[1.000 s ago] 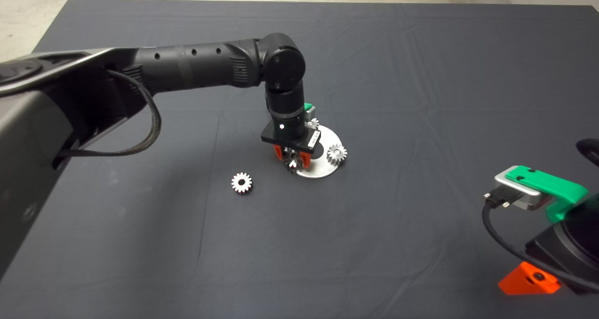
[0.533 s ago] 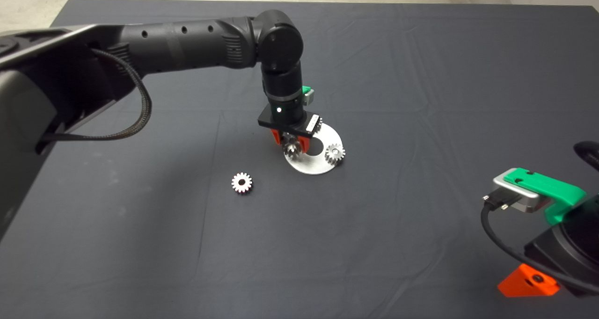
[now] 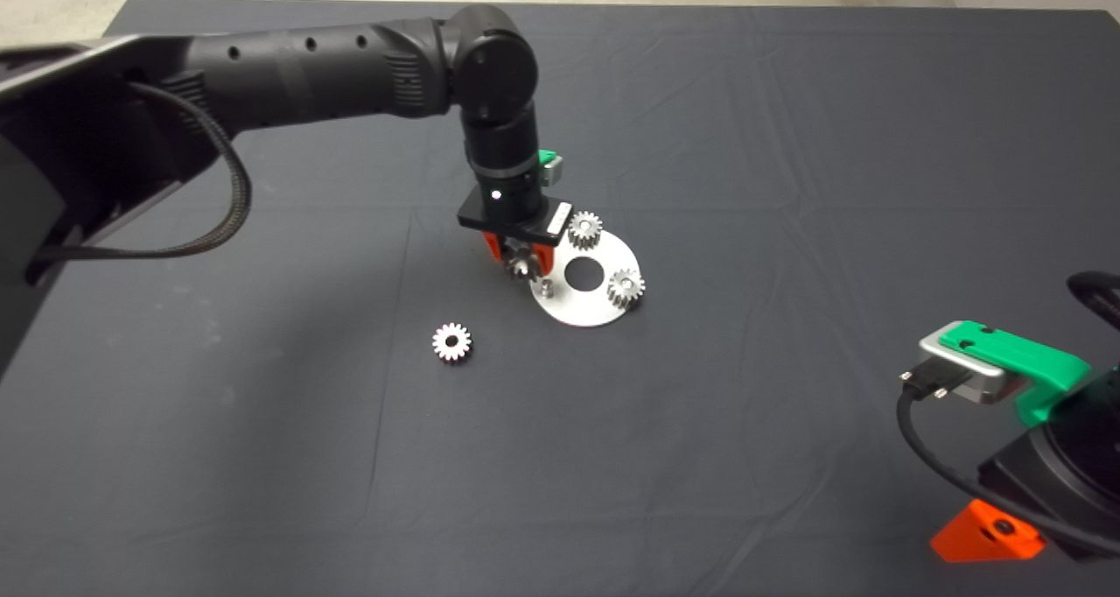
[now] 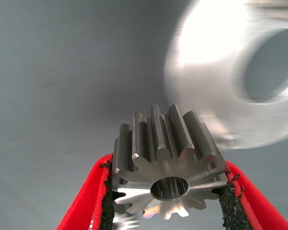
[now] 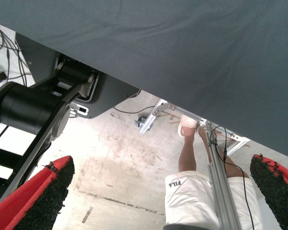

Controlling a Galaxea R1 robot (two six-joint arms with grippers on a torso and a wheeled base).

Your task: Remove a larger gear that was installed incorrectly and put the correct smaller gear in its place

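Jaws of the left gripper (image 4: 169, 194) are clamped on the larger gear (image 4: 168, 165), one black pad on each side of the toothed rim, the bore facing the wrist camera and the gear axis roughly upright. In the head view this left gripper (image 3: 518, 263) hangs above the near-left edge of the round steel plate (image 3: 584, 304), with the gear clear of its bare peg (image 3: 544, 289). Two other gears remain seated on the plate, one at the far side (image 3: 584, 229) and one at the right (image 3: 626, 287), either side of the plate's large centre hole. The smaller gear (image 3: 451, 341) lies flat on the dark mat (image 3: 744, 186), well to the left of the plate and nearer the camera, apart from the held gear and untouched. The right gripper (image 3: 989, 534) is parked at the lower right edge with its fingers spread wide; its wrist view shows only floor, a frame and a person's leg beyond the mat. Judgement: removal appears complete and set-down is pending. Risks: the pads bear on tooth tips only, so the gear could rotate or slip out during travel; a drop near the plate could strike the seated gears or the smaller gear, shifting it ahead of pickup.
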